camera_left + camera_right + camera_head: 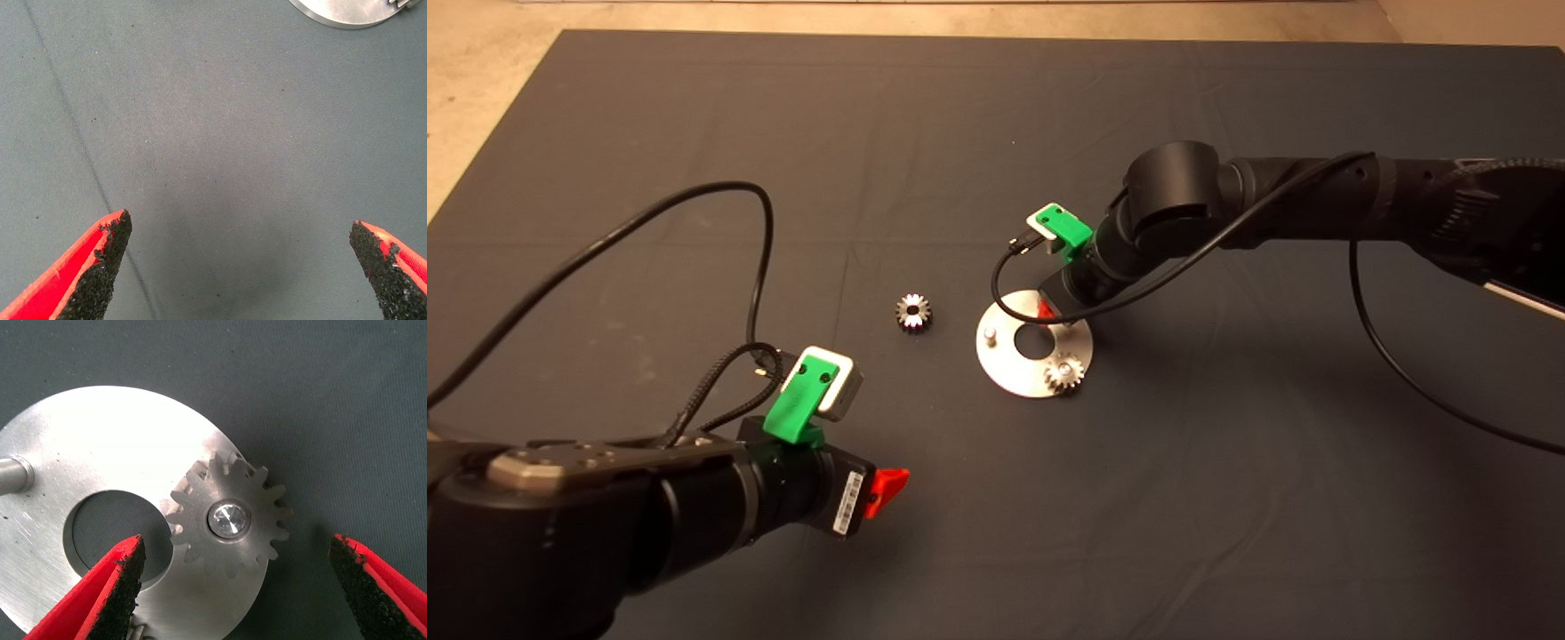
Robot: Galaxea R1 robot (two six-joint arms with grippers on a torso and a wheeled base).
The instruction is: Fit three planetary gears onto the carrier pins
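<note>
Two gears seated on the carrier pins, one loose on the mat.

You see the disc point(1009, 364) lying flat; one gear point(1064, 372) sits at its 4 o'clock edge, another gear point(229, 519) is on a pin under the arm at 12 o'clock, the 9 o'clock pin point(990, 336) is bare, and the third gear point(913, 312) lies apart at 9 o'clock.
</note>
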